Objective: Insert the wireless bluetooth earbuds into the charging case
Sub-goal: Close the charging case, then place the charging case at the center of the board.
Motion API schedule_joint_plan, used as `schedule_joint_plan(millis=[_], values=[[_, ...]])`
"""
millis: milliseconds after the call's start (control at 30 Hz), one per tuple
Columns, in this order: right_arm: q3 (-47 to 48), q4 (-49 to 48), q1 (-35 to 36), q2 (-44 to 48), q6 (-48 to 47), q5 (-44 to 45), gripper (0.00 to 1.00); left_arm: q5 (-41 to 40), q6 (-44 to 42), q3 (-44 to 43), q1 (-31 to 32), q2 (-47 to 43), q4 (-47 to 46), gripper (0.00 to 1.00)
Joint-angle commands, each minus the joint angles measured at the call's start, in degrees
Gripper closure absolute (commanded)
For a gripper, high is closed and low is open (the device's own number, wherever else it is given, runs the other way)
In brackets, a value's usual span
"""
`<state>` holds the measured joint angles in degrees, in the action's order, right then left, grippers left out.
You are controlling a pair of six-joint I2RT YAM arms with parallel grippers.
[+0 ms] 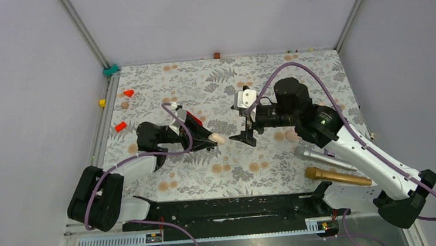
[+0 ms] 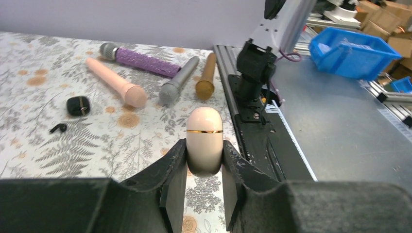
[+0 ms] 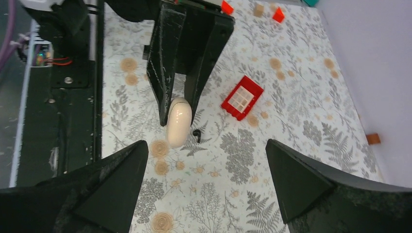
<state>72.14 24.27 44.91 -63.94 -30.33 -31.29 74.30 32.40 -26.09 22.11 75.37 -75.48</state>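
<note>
My left gripper [image 2: 204, 151] is shut on a cream capsule-shaped object with a gold ring [image 2: 204, 136] and holds it well above the cloth; both show in the top view [image 1: 210, 139]. The black charging case [image 2: 78, 105] lies closed on the cloth, with one black earbud [image 2: 58, 128] beside it. The other earbud [image 3: 197, 133] shows right by the capsule [image 3: 178, 121] in the right wrist view. My right gripper [image 3: 205, 142] is open and empty, hovering above the cloth near them [image 1: 248, 133]. In the top view the case is hidden.
A red box [image 3: 242, 97] lies beyond the earbud. Pink [image 2: 116, 80], purple [image 2: 143, 60], grey [image 2: 179, 80] and gold [image 2: 206, 75] microphones lie near the front right edge. Small red blocks [image 1: 121, 126] sit at the left. The black rail [image 1: 228, 209] runs along the near edge.
</note>
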Motion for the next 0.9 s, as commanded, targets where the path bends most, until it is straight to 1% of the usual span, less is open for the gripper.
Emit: schedule_joint_plan(millis=[0, 67, 133, 167, 300, 367, 433, 500, 667, 767, 833, 867], values=[[-1.55, -3.29, -1.05, -0.58, 3.59, 10.96, 0.01, -6.65, -12.68, -4.06, -2.46, -3.15, 16.12, 1.00], [-2.31, -4.44, -1.48, -0.22, 4.13, 14.47, 0.01, -11.90, -22.52, -5.87, -3.68, -5.70, 29.89, 1.00], [-3.04, -5.55, -2.01, -0.06, 4.14, 16.66, 0.00, -17.08, -34.91, -9.25, -3.93, -7.35, 46.23, 1.00], [-3.20, -5.96, -2.30, -0.04, 4.21, 17.74, 0.01, -19.94, -39.76, -10.88, -3.95, -7.41, 53.04, 1.00], [-3.86, -8.01, -3.21, -0.34, 4.69, 21.65, 0.01, -25.16, -47.96, -17.97, -3.89, -3.65, 67.73, 1.00], [-4.25, -10.20, -3.69, -0.39, 5.50, 26.87, 0.01, -26.90, -49.50, -22.77, -3.78, 0.76, 71.59, 1.00], [-4.65, -12.46, -4.70, -0.39, 6.28, 32.86, 0.01, -28.81, -49.84, -27.20, -3.28, 5.22, 74.47, 1.00], [-5.31, -14.42, -6.30, -0.07, 6.77, 37.29, 0.00, -28.92, -48.77, -31.65, -2.34, 10.40, 76.46, 1.00], [-7.05, -18.61, -11.66, 1.45, 10.10, 44.15, 0.01, -27.40, -39.14, -42.03, 1.53, 23.76, 76.10, 1.00], [-7.73, -19.86, -14.36, 1.49, 10.89, 46.07, 0.01, -29.53, -32.97, -49.77, 4.10, 32.58, 76.62, 1.00], [-8.18, -20.15, -15.84, 1.20, 11.38, 45.76, 0.01, -31.13, -27.80, -56.48, 5.41, 40.54, 79.77, 1.00], [-8.34, -20.19, -16.42, 1.04, 11.64, 45.08, 0.00, -31.89, -25.66, -61.31, 5.82, 43.56, 81.73, 1.00]])
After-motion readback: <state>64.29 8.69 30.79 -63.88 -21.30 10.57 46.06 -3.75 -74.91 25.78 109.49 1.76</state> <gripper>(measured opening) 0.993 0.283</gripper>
